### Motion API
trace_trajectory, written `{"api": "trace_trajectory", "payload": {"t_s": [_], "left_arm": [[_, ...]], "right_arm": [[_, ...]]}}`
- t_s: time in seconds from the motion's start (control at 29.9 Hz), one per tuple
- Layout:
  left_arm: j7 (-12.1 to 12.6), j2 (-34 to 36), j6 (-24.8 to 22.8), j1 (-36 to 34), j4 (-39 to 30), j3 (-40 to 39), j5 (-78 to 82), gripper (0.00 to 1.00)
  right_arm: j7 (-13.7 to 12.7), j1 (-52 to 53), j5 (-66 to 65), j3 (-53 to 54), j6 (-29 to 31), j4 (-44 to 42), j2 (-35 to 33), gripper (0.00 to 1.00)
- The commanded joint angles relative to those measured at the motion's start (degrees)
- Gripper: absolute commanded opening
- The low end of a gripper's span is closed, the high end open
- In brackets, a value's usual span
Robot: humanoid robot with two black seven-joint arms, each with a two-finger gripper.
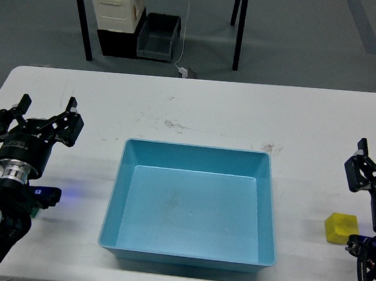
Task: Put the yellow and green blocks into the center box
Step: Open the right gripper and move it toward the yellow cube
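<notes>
The yellow block (pixel 342 228) lies on the white table near its right front, just below my right gripper (pixel 368 169) and apart from it. That gripper is partly cut off by the right edge of the view, so its fingers cannot be told apart. The light-blue center box (pixel 197 148) stands in the middle of the table with nothing in it. My left gripper (pixel 40 120) hovers at the left, fingers spread wide and open, holding nothing. A sliver of dark green (pixel 35 212) shows under my left arm; whether it is the green block I cannot tell.
The white table (pixel 197 105) ends close in front of the box. Beyond its far edge, on the floor, stand a cream crate (pixel 117 5), a dark grey bin (pixel 158 37) and black table legs (pixel 83 21).
</notes>
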Motion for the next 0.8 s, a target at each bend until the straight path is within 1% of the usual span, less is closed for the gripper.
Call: {"api": "trace_trajectory", "payload": {"t_s": [0.0, 0.1, 0.23, 0.4, 0.54, 0.7, 0.77], "left_arm": [[-0.1, 0.1, 0.1, 0.0, 0.0, -0.2, 0.0, 1.0], [0.0, 0.1, 0.1, 0.1, 0.1, -0.2, 0.0, 1.0], [0.1, 0.0, 0.1, 0.0, 0.3, -0.1, 0.0, 1.0], [0.4, 0.1, 0.1, -0.1, 0.2, -0.3, -0.5, 1.0], [0.7, 0.6, 0.5, -0.2, 0.1, -0.2, -0.8, 1.0], [0.8, 1.2, 0.2, -0.2, 0.2, -0.2, -3.0, 1.0], [0.3, 1.6, -0.1, -0.3, 0.2, -0.3, -2.8, 1.0]], "right_arm": [[0.0, -0.1, 0.0, 0.0, 0.1, 0.0, 0.0, 1.0], [0.0, -0.1, -0.3, 0.2, 0.2, -0.1, 0.0, 1.0], [-0.2, 0.8, -2.0, 0.3, 0.3, -2.5, -0.8, 1.0], [0.0, 2.2, -12.8, 1.0, 0.5, -3.4, -3.5, 1.0], [0.0, 2.3, -20.1, 2.7, 0.5, -3.4, -4.2, 1.0], [0.0, 2.6, -22.5, 3.7, 0.5, -3.4, -4.3, 1.0], [0.0, 2.7, -22.7, 3.6, 0.5, -3.3, -4.3, 1.0]]}}
